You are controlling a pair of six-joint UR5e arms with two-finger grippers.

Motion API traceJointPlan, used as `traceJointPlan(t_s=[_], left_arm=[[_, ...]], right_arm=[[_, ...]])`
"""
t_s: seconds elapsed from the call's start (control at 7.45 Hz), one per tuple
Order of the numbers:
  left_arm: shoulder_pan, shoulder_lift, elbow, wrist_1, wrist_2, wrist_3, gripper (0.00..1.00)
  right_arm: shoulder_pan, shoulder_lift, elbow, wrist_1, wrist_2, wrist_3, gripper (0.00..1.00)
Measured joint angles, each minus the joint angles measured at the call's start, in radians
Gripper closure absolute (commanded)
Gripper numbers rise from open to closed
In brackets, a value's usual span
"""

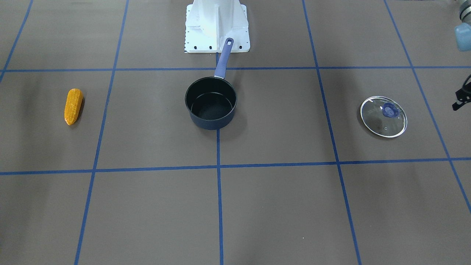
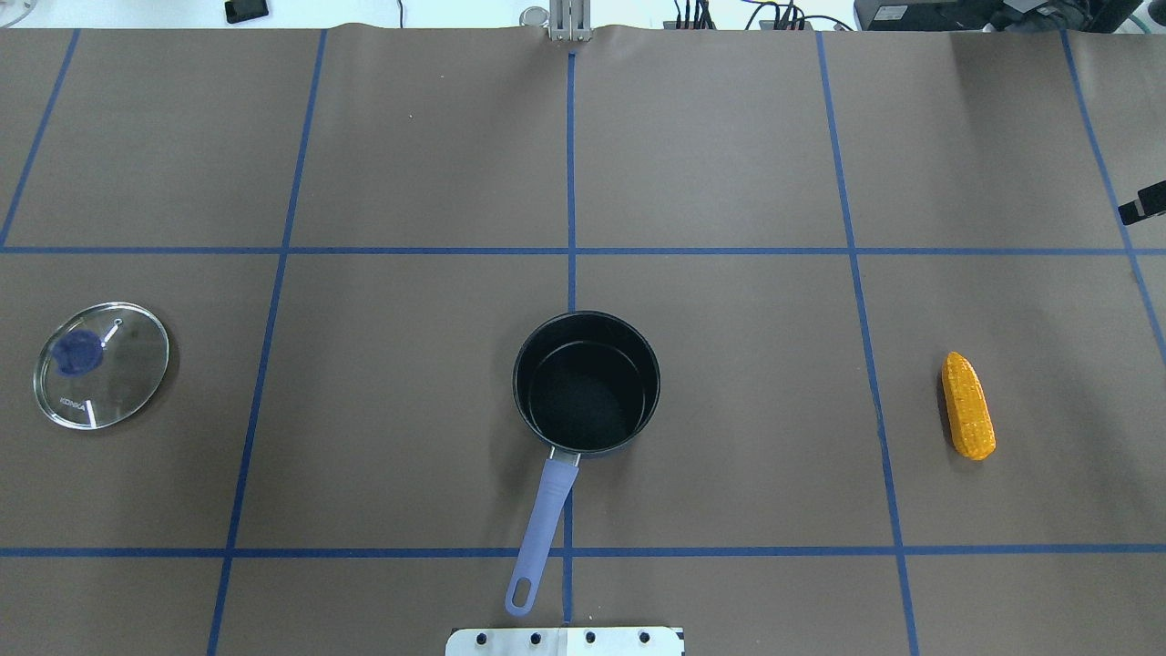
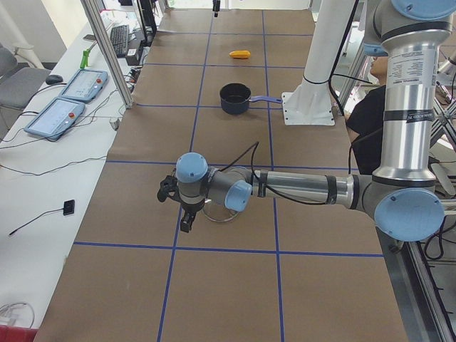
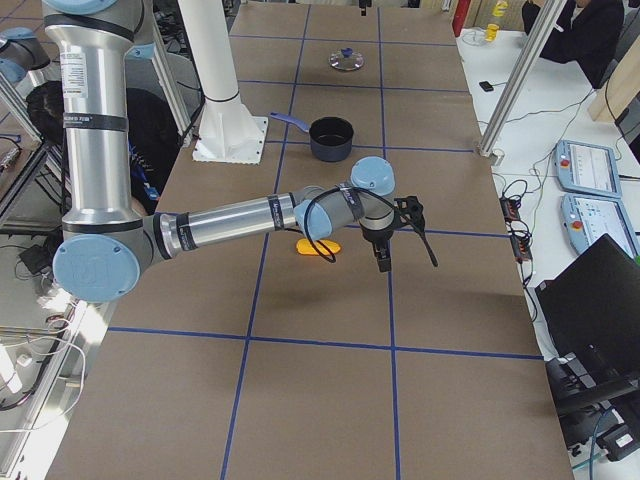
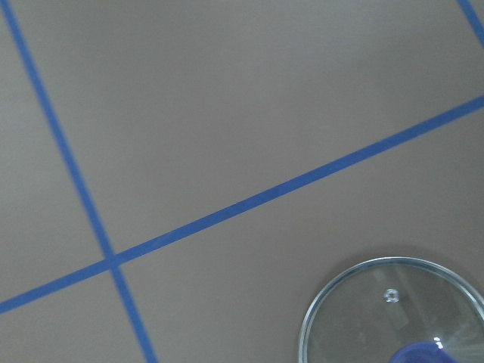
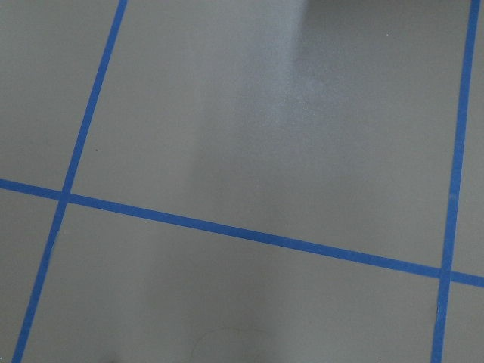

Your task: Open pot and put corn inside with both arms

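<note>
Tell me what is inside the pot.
Nothing: the pot shows only its bare black bottom and walls. The corn lies on the table to one side, the glass lid to the other. Nothing covers the pot's inside.

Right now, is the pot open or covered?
Open. The pot shows its bare black inside, and the glass lid lies flat on the table, well apart from it.

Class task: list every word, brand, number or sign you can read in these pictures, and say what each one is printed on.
"KONKA": white print on the glass of the lid, near its rim. It is small, so this reading is unsure.
No text shows on the pot or the corn.
The screens of the pendants on the side desk are too small to read.
</note>
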Motion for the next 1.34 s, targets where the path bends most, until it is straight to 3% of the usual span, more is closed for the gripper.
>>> traceJointPlan(t_s=[0.27,0.54,1.07,1.34], left_arm=[[-0.12,0.035,0.036,0.002,-0.027,0.0,0.02],[-0.144,0.054,0.04,0.007,-0.029,-0.003,0.02],[-0.145,0.076,0.038,0.001,-0.032,-0.005,0.01],[-0.145,0.086,0.037,-0.002,-0.033,-0.005,0.01]], right_arm=[[-0.057,-0.004,0.072,0.003,-0.005,0.134,0.0],[-0.19,-0.043,0.146,0.065,-0.081,0.347,0.0],[-0.575,-0.222,0.176,0.324,-0.459,0.679,0.0],[-0.69,-0.269,0.15,0.4,-0.572,0.721,0.0]])
